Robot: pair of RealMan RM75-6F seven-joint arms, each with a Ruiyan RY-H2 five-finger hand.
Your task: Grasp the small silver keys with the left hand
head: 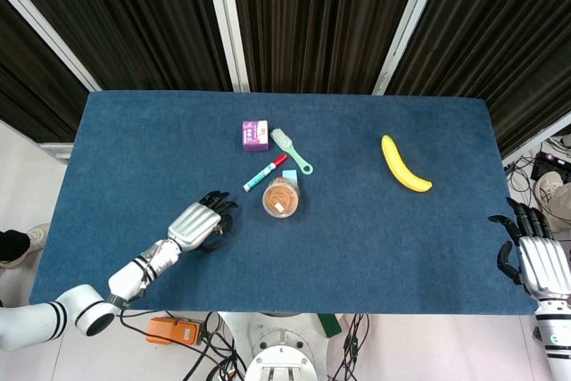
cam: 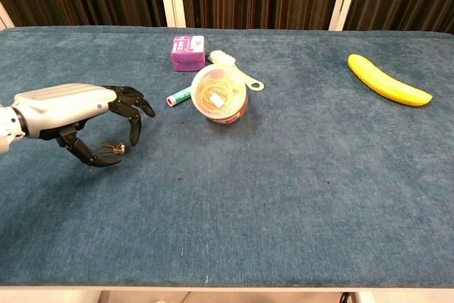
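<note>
the left hand [cam: 74, 109] arches over the small silver keys [cam: 113, 149], which lie on the blue table [cam: 298, 175] between the thumb below and the curled fingers [cam: 135, 115] above; no grasp is closed on them. the right hand [head: 535, 254] rests released at the table's right edge, fingers apart.

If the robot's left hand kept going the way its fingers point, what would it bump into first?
Probably the small silver keys: they lie on the table just under the left hand, between its curled fingers and thumb. Beyond them, the orange tub looks next, though depth is unclear.
</note>
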